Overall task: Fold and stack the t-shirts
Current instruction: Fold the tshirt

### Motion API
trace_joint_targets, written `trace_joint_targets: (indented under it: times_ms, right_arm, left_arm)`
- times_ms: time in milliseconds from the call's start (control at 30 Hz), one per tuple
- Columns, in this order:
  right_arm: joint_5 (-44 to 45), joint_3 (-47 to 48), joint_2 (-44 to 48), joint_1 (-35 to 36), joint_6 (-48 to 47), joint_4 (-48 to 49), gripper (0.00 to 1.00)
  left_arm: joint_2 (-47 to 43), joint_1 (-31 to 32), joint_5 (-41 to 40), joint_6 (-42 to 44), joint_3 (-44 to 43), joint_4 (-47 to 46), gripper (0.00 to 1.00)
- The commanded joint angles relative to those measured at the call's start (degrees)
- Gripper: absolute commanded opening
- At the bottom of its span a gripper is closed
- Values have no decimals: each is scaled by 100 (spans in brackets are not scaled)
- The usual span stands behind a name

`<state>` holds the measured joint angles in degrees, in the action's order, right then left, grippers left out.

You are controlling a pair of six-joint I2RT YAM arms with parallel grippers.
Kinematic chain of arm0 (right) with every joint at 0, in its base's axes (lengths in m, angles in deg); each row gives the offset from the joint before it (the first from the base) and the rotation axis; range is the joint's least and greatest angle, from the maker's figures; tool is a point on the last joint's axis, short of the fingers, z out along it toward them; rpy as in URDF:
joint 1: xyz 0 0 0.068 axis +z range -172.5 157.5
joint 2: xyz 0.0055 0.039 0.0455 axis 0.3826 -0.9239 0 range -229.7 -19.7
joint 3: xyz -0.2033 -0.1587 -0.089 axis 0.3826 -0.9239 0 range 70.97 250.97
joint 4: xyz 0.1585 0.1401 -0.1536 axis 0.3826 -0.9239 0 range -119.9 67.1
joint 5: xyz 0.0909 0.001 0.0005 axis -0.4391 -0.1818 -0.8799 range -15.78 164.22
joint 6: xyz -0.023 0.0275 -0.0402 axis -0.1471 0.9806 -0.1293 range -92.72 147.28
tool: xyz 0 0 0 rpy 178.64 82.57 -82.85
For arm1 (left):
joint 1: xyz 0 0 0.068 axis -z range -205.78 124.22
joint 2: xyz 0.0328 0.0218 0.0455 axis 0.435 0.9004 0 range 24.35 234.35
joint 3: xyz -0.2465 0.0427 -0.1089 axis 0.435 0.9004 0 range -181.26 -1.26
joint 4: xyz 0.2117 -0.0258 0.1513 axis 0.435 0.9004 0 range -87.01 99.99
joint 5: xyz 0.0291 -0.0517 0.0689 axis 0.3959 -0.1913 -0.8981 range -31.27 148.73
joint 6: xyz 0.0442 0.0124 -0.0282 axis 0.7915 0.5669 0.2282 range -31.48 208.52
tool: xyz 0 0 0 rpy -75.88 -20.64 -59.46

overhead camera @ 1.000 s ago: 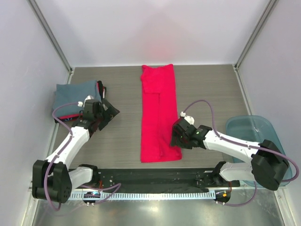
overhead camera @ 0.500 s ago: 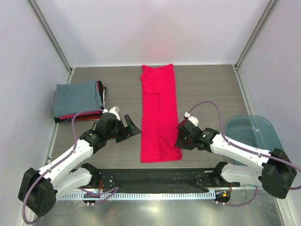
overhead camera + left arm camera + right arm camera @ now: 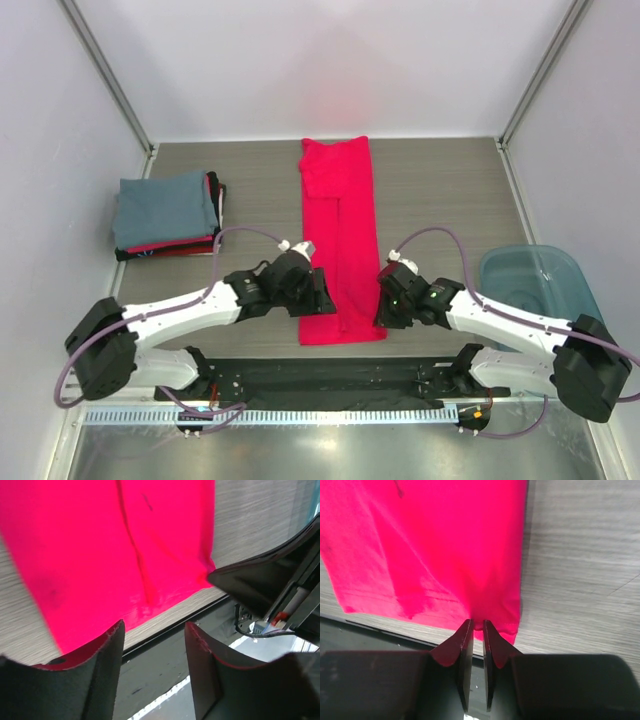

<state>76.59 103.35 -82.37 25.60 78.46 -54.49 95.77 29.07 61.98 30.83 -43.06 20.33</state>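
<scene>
A bright red-pink t-shirt [image 3: 339,235] lies folded into a long strip down the middle of the table. My right gripper [image 3: 384,309] is shut on its near right hem corner, which shows pinched in the right wrist view [image 3: 485,615]. My left gripper [image 3: 316,297] is open and empty at the shirt's near left corner, its fingers [image 3: 107,655] just above the near hem [image 3: 120,575]. A stack of folded t-shirts, slate blue-grey on top [image 3: 165,205] with red and dark ones beneath, sits at the far left.
A translucent teal plastic tub [image 3: 535,280] stands at the right table edge. A black rail [image 3: 330,378] runs along the near edge, just past the shirt's hem. Grey walls close in on both sides.
My left arm has swung right from the folded stack to the red-pink shirt's near left corner. My right gripper has closed at the near right corner, shifting slightly nearer.
</scene>
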Motion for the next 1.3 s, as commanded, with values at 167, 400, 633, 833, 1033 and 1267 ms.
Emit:
trace_joint_targets:
  times_ms: [167, 400, 633, 833, 1033, 1267]
  right_arm:
    - [-44, -21, 71, 121, 103, 66, 13]
    - [914, -153, 713, 86, 498, -145, 11]
    - [1362, 461, 248, -81, 51, -189, 12]
    - [1381, 928, -455, -686, -468, 74, 11]
    - [642, 884, -965, -1092, -600, 821, 11]
    - [176, 866, -1475, -1092, -750, 1322, 11]
  left_arm:
    - [1058, 377, -8, -190, -601, -284, 44]
    - [1409, 483, 124, -365, -636, -574, 38]
    - [1735, 544, 255, -427, -759, -732, 44]
    - [1919, 562, 221, -454, -786, -776, 37]
    - [2008, 562, 133, -471, -751, -776, 28]
    - [2069, 562, 141, -436, -716, -785, 20]
